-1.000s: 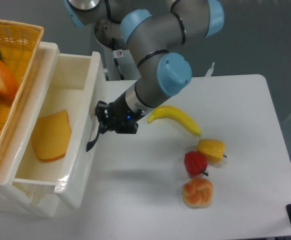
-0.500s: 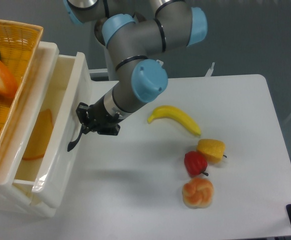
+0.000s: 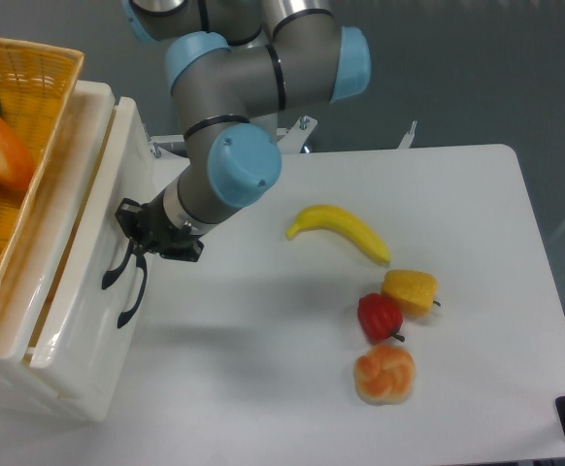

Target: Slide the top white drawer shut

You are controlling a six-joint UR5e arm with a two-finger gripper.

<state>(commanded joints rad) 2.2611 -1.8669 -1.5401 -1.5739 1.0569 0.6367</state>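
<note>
Setting: white table (image 3: 438, 388) against a grey wall; you look down on it from a fixed camera, with the cabinet (image 3: 40, 388) at the left edge.

Drawer: the top white drawer (image 3: 88, 282) sits at the left, nearly flush with the cabinet face. Only a thin sliver of its inside shows along the top edge, so you can judge it as almost shut, with a last bit of travel possibly left.

Fingers: the two black curved pieces at the drawer front are your gripper's fingers, not handles.

Hand: your gripper (image 3: 137, 241) presses in at the drawer front. Whether its fingers are spread or pinched together is not clear from this angle; you cannot tell.

Why this pose: the arm (image 3: 226, 170) reaches across from the right so the push runs straight along the drawer's slide, which keeps the drawer from skewing.

Basket: the yellow basket (image 3: 45, 116) rests on top of the cabinet, above the drawer and out of the push.

Clutter: banana (image 3: 339, 231), yellow pepper (image 3: 411, 289), red pepper (image 3: 380, 316) and bun (image 3: 383, 375) lie well apart from the arm, to its right.

Risk: a push off the front's middle could jam the drawer short of home.
</note>
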